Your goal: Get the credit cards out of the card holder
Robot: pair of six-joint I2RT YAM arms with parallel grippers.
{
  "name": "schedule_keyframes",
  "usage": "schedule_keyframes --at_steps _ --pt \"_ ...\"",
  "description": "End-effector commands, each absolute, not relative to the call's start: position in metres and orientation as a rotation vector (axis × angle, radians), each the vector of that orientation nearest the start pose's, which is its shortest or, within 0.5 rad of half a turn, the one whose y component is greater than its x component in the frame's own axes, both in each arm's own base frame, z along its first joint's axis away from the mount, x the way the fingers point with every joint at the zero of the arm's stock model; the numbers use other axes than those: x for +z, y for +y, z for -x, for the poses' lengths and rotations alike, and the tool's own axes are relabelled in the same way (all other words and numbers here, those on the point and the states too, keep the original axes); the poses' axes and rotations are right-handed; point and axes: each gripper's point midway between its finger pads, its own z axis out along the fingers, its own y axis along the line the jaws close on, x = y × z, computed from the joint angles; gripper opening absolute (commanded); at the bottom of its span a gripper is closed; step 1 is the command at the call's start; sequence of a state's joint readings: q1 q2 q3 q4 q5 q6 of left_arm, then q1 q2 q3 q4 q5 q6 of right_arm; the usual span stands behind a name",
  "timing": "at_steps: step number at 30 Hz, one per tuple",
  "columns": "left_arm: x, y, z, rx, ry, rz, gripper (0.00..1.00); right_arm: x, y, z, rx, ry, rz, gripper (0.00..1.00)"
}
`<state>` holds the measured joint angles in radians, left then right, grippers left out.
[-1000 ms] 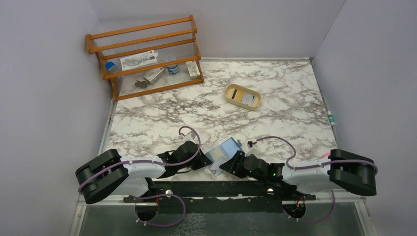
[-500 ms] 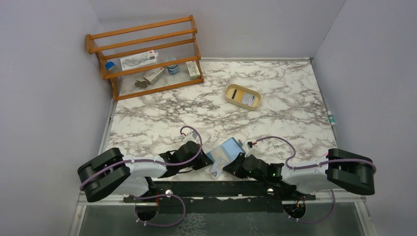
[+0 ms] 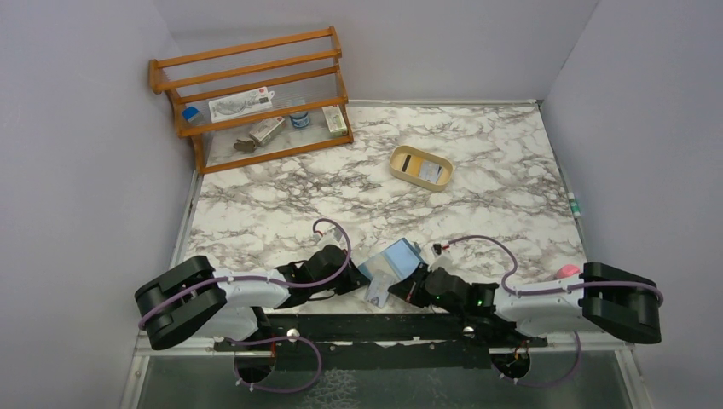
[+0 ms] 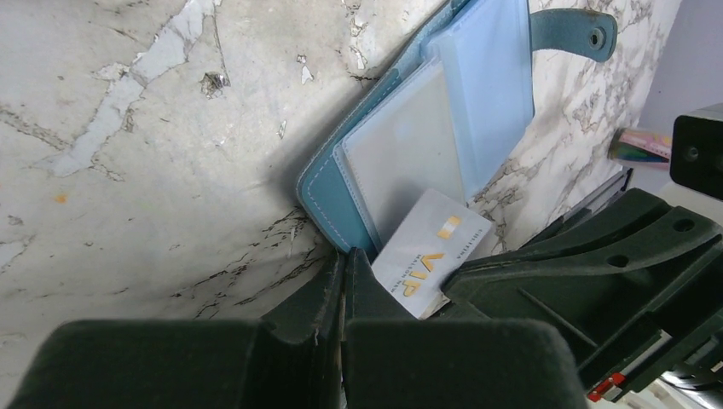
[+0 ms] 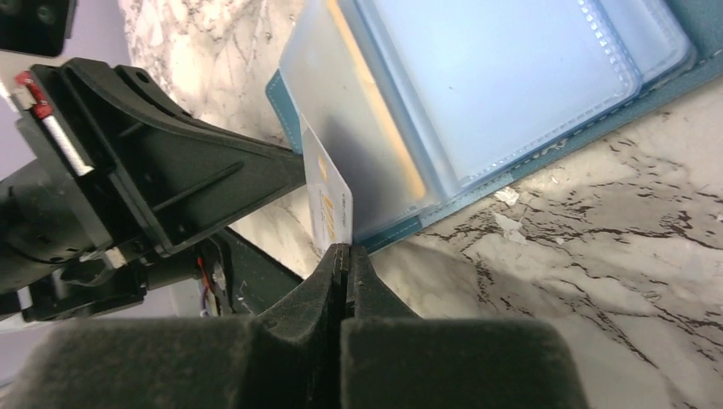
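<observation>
At the near edge of the marble table [image 3: 281,204], the right gripper [image 5: 344,251] is clamped tight on the free edge of a white credit card [image 5: 328,200] with gold "VIP" lettering. The card stands partly out of a clear sleeve of the open card holder [image 4: 324,196]. It rises directly ahead of the right fingertips and runs on into the sleeve. Its lettering lies alongside the held edge, which suggests the long axis sits across those fingers, though the tilt makes that hard to confirm. Freeing it looks like a straight pull back, away from the sleeve. The left gripper [image 4: 344,260], jaws pressed together, appears to pinch the nearest corner of the teal cover, right at its tips. The card lies just to their right, so the right arm is the nearer one. A tan tray [image 3: 401,158] sits far ahead of both grippers.
</observation>
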<state>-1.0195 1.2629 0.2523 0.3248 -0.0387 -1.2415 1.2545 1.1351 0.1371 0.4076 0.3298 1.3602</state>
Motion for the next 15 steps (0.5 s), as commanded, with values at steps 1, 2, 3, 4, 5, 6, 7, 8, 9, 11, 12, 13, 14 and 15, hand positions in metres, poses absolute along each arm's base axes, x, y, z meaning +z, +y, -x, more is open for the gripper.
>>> schedule_keyframes --at_steps 1,2,3,4,5,6,7,8,9,11,12,13,14,15 --pt "0.005 -0.267 -0.128 -0.982 2.548 0.321 0.0 0.039 0.269 -0.12 1.072 2.288 -0.337 0.01" --pt "0.005 -0.267 -0.128 -0.98 2.549 0.324 0.0 0.044 0.269 -0.12 1.08 2.275 -0.332 0.01" --pt "0.004 -0.266 -0.128 -0.979 2.549 0.326 0.0 0.049 0.269 -0.122 1.086 2.259 -0.328 0.01" --pt "0.004 -0.266 -0.128 -0.98 2.548 0.327 0.0 0.055 0.268 -0.123 1.093 2.24 -0.325 0.01" --pt "0.004 -0.265 -0.128 -0.979 2.549 0.327 0.0 0.063 0.267 -0.125 1.107 2.213 -0.328 0.01" --pt "0.004 -0.265 -0.128 -0.98 2.549 0.327 0.0 0.067 0.264 -0.127 1.098 2.198 -0.33 0.01" --pt "0.004 -0.265 -0.127 -0.981 2.549 0.327 0.0 0.068 0.26 -0.13 1.079 2.187 -0.331 0.01" --pt "0.004 -0.265 -0.127 -0.98 2.55 0.327 0.0 0.07 0.257 -0.131 1.062 2.178 -0.332 0.01" --pt "0.004 -0.265 -0.127 -0.98 2.55 0.327 0.0 0.07 0.253 -0.133 1.042 2.171 -0.339 0.01" --pt "0.004 -0.265 -0.127 -0.981 2.551 0.324 0.0 0.068 0.245 -0.136 1.0 2.169 -0.347 0.01" --pt "0.004 -0.266 -0.127 -0.98 2.551 0.322 0.0 0.067 0.242 -0.136 0.984 2.174 -0.351 0.01" --pt "0.004 -0.266 -0.127 -0.982 2.551 0.32 0.0 0.065 0.241 -0.136 0.968 2.182 -0.349 0.01" --pt "0.004 -0.266 -0.127 -0.982 2.551 0.32 0.0 0.063 0.241 -0.135 0.954 2.196 -0.332 0.0" --pt "0.004 -0.266 -0.127 -0.983 2.551 0.32 0.0 0.059 0.241 -0.133 0.934 2.22 -0.314 0.01"
